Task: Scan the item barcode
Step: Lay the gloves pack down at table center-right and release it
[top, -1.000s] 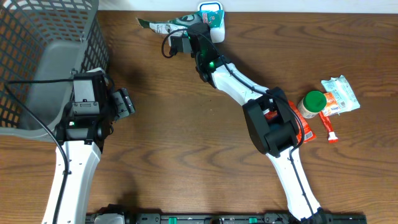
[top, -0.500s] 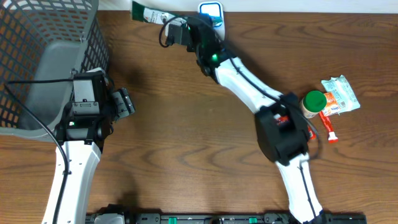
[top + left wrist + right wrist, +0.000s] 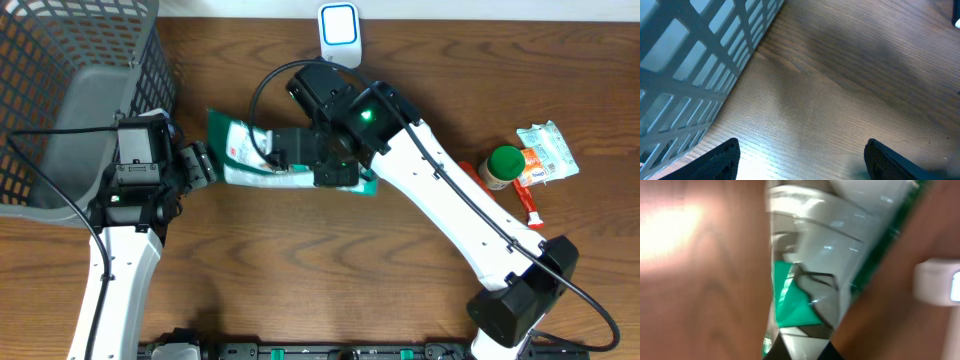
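Overhead: right gripper (image 3: 296,166) pinches green-white pouch (image 3: 238,150); label text illegible.

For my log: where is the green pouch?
Overhead: the green pouch is in the right gripper above the table, centre-left, its free end beside the left gripper.

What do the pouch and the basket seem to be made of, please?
Pouch: probably thin plastic film with a glossy finish; it crinkles and throws bright glints in the right wrist view. Basket: grey grid of flat bars, matte; moulded plastic by the look, though coated wire cannot be ruled out.
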You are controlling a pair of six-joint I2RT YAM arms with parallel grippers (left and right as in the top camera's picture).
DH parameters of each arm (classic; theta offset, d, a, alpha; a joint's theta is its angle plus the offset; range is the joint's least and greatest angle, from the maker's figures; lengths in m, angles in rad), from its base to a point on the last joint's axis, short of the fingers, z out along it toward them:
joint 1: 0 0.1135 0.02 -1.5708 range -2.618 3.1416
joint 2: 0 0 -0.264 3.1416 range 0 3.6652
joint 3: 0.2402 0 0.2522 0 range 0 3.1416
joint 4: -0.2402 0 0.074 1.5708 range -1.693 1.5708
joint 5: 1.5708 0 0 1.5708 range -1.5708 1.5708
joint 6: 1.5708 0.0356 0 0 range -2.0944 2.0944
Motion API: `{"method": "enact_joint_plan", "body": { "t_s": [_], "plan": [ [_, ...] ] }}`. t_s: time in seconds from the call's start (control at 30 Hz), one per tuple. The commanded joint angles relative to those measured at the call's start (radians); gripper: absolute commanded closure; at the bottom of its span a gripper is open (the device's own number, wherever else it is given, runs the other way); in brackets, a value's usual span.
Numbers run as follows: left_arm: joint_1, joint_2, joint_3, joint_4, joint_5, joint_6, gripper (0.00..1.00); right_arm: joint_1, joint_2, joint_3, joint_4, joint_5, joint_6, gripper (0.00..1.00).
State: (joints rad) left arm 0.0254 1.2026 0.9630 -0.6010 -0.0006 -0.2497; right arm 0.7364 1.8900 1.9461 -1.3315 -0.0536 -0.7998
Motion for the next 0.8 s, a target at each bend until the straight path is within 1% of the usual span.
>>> {"method": "enact_joint_plan", "body": {
  "t_s": [0.0, 0.2, 0.23, 0.3, 0.33, 0.43, 0.47, 0.5, 0.53, 0.57, 0.6, 0.63, 0.67, 0.77],
  "plan": [
    [0.004, 0.0, 0.009, -0.001, -0.011, 0.01, 0.2, -0.045, -0.006, -0.062, -0.026, -0.024, 0.285, 0.99],
    [0.004, 0.0, 0.009, -0.001, -0.011, 0.01, 0.2, -0.15, -0.006, -0.267, 0.047, -0.024, 0.469, 0.99],
    [0.004, 0.0, 0.009, -0.001, -0.011, 0.01, 0.2, -0.188, -0.006, -0.333, 0.088, -0.024, 0.521, 0.99],
    [0.004, 0.0, 0.009, -0.001, -0.011, 0.01, 0.2, -0.24, -0.006, -0.414, 0.15, -0.023, 0.564, 0.99],
    [0.004, 0.0, 0.009, -0.001, -0.011, 0.01, 0.2, -0.29, -0.006, -0.476, 0.215, -0.023, 0.598, 0.99],
    [0.004, 0.0, 0.009, -0.001, -0.011, 0.01, 0.2, -0.372, -0.006, -0.54, 0.309, -0.023, 0.629, 0.99],
    [0.004, 0.0, 0.009, -0.001, -0.011, 0.01, 0.2, -0.419, -0.006, -0.559, 0.334, -0.023, 0.629, 0.73],
    [0.004, 0.0, 0.009, -0.001, -0.011, 0.01, 0.2, -0.443, -0.006, -0.561, 0.333, -0.023, 0.629, 0.4],
    [0.004, 0.0, 0.009, -0.001, -0.011, 0.01, 0.2, -0.452, -0.006, -0.561, 0.332, -0.023, 0.629, 0.3],
    [0.004, 0.0, 0.009, -0.001, -0.011, 0.01, 0.2, -0.465, -0.006, -0.561, 0.333, -0.023, 0.629, 0.14],
    [0.004, 0.0, 0.009, -0.001, -0.011, 0.01, 0.2, -0.469, -0.006, -0.561, 0.333, -0.023, 0.629, 0.1],
    [0.004, 0.0, 0.009, -0.001, -0.011, 0.01, 0.2, -0.475, -0.01, -0.558, 0.332, -0.024, 0.647, 0.02],
    [0.004, 0.0, 0.009, -0.001, -0.011, 0.01, 0.2, -0.476, -0.015, -0.554, 0.331, -0.024, 0.66, 0.01],
    [0.004, 0.0, 0.009, -0.001, -0.011, 0.01, 0.2, -0.475, -0.064, -0.507, 0.294, -0.037, 0.673, 0.01]
  ]
}}
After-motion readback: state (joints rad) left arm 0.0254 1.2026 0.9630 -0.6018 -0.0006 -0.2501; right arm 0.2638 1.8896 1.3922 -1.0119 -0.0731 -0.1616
